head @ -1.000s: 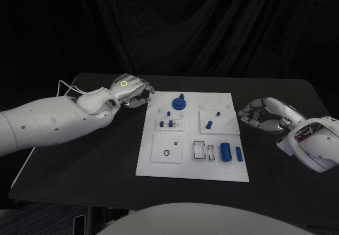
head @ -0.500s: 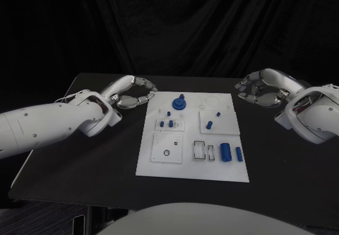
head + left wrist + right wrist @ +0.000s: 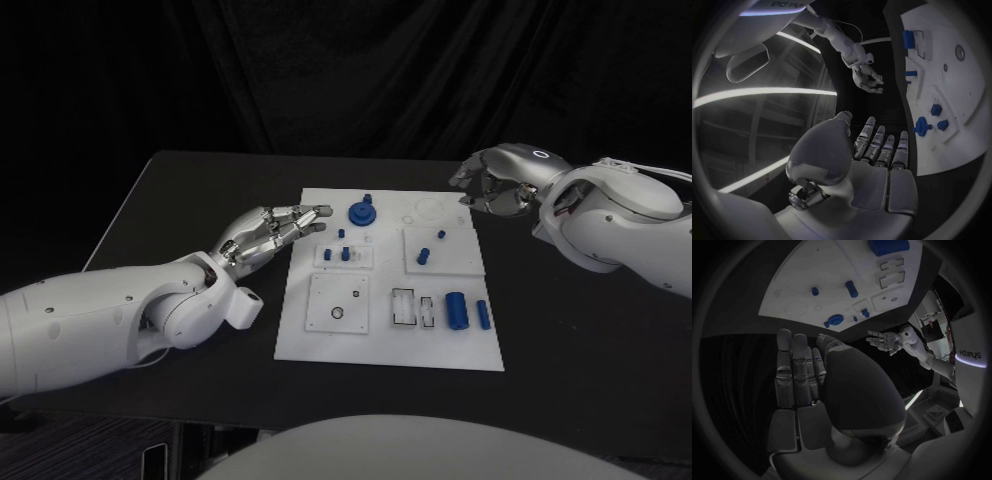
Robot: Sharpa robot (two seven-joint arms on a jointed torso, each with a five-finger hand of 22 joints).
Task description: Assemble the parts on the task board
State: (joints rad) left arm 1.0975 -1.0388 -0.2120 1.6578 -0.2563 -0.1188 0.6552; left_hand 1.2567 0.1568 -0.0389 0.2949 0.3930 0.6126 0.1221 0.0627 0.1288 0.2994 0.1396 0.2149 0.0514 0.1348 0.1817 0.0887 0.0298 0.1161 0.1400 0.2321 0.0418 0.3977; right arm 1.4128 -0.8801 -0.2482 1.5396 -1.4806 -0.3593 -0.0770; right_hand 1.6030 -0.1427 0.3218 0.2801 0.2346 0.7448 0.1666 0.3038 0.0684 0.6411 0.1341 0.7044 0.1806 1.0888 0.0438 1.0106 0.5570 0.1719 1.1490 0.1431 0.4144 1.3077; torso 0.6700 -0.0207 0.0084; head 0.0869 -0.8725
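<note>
The white task board [image 3: 389,345] lies mid-table. On it are a round blue part with a peg [image 3: 364,211], small blue pieces [image 3: 339,253], a blue peg [image 3: 426,256] and two blue cylinders [image 3: 457,310] near the front right. My left hand [image 3: 270,232] hovers at the board's left edge, fingers stretched toward it, holding nothing; in the left wrist view its fingers [image 3: 879,147] are straight. My right hand [image 3: 490,185] hangs by the board's far right corner, fingers loosely bent and empty. Its fingers [image 3: 798,370] point at the board [image 3: 804,275].
The black table [image 3: 188,200] extends around the board on all sides. The left forearm [image 3: 116,320] lies across the table's left front. The right forearm [image 3: 620,220] covers the far right. Empty slots [image 3: 415,307] sit beside the cylinders.
My left hand has drawn back from the board's far left corner to its left edge and spread its fingers. My right hand has swung forward to the far right corner.
</note>
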